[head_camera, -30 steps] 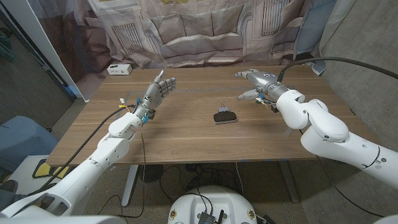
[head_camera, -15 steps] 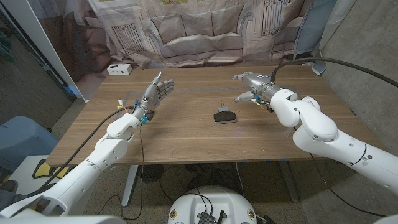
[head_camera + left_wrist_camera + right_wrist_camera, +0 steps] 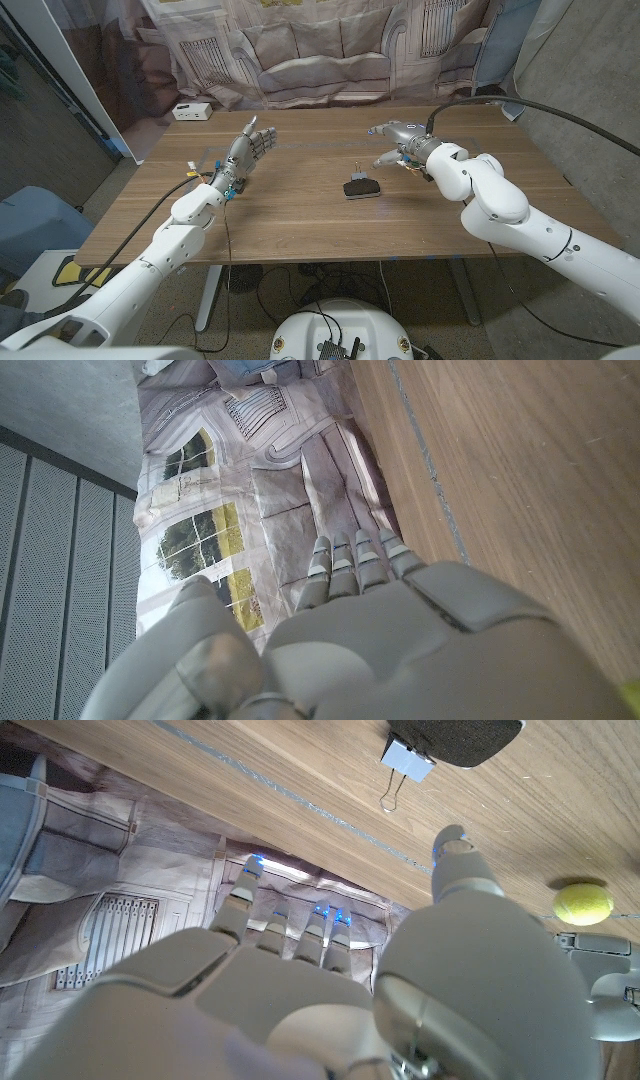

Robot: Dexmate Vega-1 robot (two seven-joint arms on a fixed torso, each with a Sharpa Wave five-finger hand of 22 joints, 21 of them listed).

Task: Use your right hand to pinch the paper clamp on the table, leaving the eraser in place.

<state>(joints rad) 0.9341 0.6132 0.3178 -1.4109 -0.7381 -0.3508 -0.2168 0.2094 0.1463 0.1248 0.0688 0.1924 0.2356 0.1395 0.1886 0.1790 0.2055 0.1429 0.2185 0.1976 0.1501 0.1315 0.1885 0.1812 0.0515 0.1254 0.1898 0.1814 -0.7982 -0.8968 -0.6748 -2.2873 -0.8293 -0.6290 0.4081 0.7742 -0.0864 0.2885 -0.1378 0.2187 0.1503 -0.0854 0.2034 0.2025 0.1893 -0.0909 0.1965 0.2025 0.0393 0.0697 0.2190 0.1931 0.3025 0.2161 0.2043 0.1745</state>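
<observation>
Centrally on the wooden table, a small pale-blue metal paper clamp with wire handles is seen touching the far edge of a dark rounded eraser. Beyond and to the right of both, the robot's right hand is held above the tabletop, its fingers spread apart and nothing gripped. The left hand is raised well to the left, fingers extended and empty. A small white box is placed at the far left corner.

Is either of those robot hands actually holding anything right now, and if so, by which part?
Nothing is held. The right hand hovers open beyond the paper clamp, apart from it; the left hand is open over the table.
</observation>
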